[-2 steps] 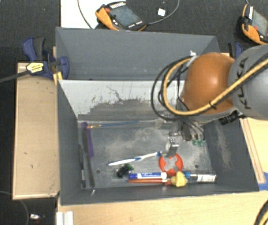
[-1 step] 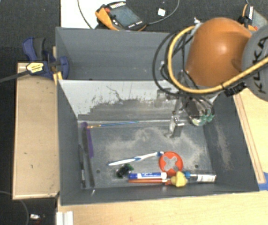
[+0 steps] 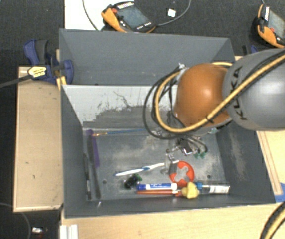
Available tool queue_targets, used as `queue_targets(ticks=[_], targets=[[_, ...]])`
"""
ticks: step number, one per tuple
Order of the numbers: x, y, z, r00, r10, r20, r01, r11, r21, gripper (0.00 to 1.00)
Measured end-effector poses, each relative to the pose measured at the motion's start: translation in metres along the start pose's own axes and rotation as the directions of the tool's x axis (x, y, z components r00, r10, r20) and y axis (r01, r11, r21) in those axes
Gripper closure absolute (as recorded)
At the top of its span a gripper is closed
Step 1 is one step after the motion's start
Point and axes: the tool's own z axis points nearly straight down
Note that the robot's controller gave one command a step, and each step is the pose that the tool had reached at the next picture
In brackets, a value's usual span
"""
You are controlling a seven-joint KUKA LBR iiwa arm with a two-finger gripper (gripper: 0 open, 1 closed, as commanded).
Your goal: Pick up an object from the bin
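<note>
My gripper (image 3: 178, 152) hangs below the arm's orange cover, over the right half of the bin floor. Directly beneath its tip lies a round orange-red thing (image 3: 183, 172) with a pale cut-out in it. A white toothbrush with a blue patch at its middle lies just to the left, its handle end touching the gripper's tip. In front of these lies a white marker with a blue label (image 3: 156, 186), and at its right end sits a small yellow toy (image 3: 190, 191).
A second white marker (image 3: 216, 188) extends right from the yellow toy. A small black thing (image 3: 130, 182) sits left of the labelled marker. A purple stick (image 3: 94, 151) runs along the left wall and a small green thing (image 3: 200, 155) lies right of the gripper.
</note>
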Motion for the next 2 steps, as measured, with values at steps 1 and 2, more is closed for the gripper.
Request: queue_targets(ticks=[1,2], targets=[[-0.016,-0.031,-0.078,0.996,0.081,0.042,-0.081,0.997,0.005,0.0],[-0.025,0.007,-0.006,0.963,0.268,-0.001,-0.268,0.963,-0.003,0.0]])
